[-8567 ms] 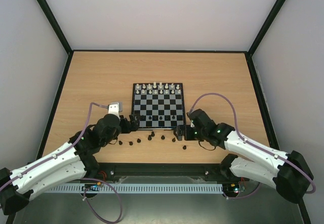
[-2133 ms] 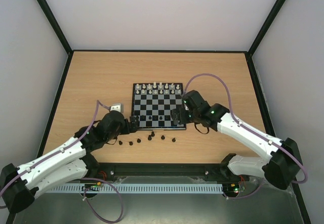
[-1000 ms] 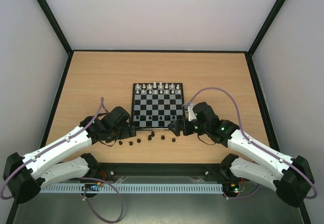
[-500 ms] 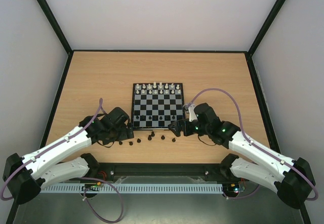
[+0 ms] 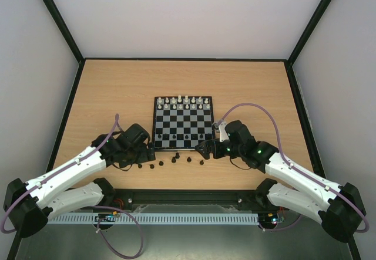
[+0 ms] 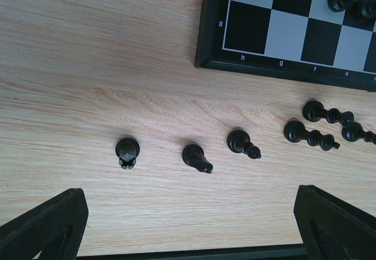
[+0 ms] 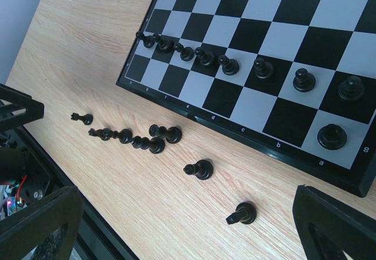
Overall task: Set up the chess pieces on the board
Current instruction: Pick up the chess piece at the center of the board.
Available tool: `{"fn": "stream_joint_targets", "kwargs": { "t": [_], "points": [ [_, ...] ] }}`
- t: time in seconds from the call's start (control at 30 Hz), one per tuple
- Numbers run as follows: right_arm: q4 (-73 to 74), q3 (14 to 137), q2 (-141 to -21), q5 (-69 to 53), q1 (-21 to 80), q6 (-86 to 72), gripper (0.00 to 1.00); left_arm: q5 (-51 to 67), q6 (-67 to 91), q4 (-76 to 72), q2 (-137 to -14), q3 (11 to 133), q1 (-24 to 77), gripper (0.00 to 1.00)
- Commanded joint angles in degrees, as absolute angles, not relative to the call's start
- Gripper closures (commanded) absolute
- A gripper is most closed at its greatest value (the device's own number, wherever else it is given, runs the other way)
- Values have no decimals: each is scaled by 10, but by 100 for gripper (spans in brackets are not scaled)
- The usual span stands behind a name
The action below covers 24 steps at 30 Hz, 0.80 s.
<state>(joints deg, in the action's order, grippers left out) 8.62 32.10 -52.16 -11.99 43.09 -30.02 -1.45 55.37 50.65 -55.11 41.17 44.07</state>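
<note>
Left claw [image 5: 147,152] and right claw [image 5: 203,149] both gape wide, holding nothing.
Small black-and-silver checkered chessboard [image 5: 183,122] sits mid-frame on the pale wooden table [image 5: 117,95]. Loose tiny black chess pieces [image 5: 174,160] lie just below its lower edge, between the claws.

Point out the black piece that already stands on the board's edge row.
The round-topped black piece in the corner by the letter a. It alone stands in that row; the black pawns line the next row in.
</note>
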Motion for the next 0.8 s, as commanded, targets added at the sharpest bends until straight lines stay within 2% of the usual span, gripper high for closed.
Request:
{"fn": "stream_joint_targets", "kwargs": {
  "t": [0.0,0.47,0.77],
  "points": [
    [79,313,-521,-123,430,-303,1,-3,542,505,-544,407,435,1],
    [70,310,-536,-130,432,-304,1,18,520,524,-578,407,415,1],
    [66,310,-543,-133,434,-304,1,23,530,506,-580,365,413,1]
  ]
}}
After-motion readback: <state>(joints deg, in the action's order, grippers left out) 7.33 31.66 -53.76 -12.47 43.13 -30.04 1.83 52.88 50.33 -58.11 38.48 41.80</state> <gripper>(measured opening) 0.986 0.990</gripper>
